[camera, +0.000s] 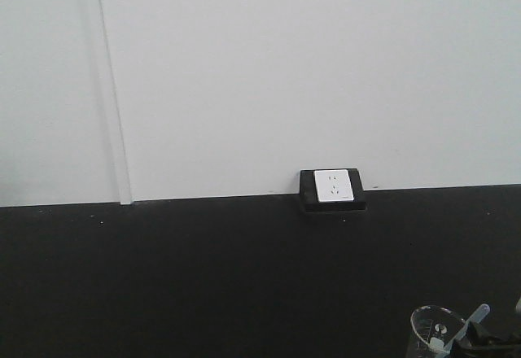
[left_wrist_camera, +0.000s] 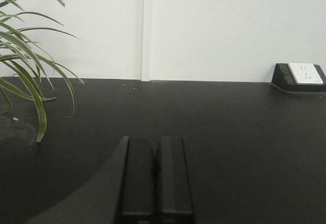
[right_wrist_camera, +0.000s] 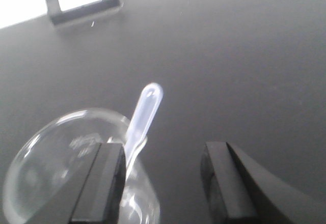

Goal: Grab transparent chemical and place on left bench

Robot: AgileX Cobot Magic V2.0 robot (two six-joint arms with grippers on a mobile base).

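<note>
While the right gripper (right_wrist_camera: 163, 152) stands spread, one finger overlapping the glass beaker (right_wrist_camera: 46, 152) with its pipette (right_wrist_camera: 145, 107) at lower left of the wrist view, nothing appears pinched: grasp, carry and placement remain. Left gripper (left_wrist_camera: 155, 142) pressed together, empty. Open black countertop (camera: 203, 277) runs to the wall socket (camera: 334, 185); left bench unseen.

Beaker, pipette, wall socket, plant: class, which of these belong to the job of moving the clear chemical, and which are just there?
Job: beaker; pipette standing in it; right tool, open.
Just there: wall socket; plant.
</note>
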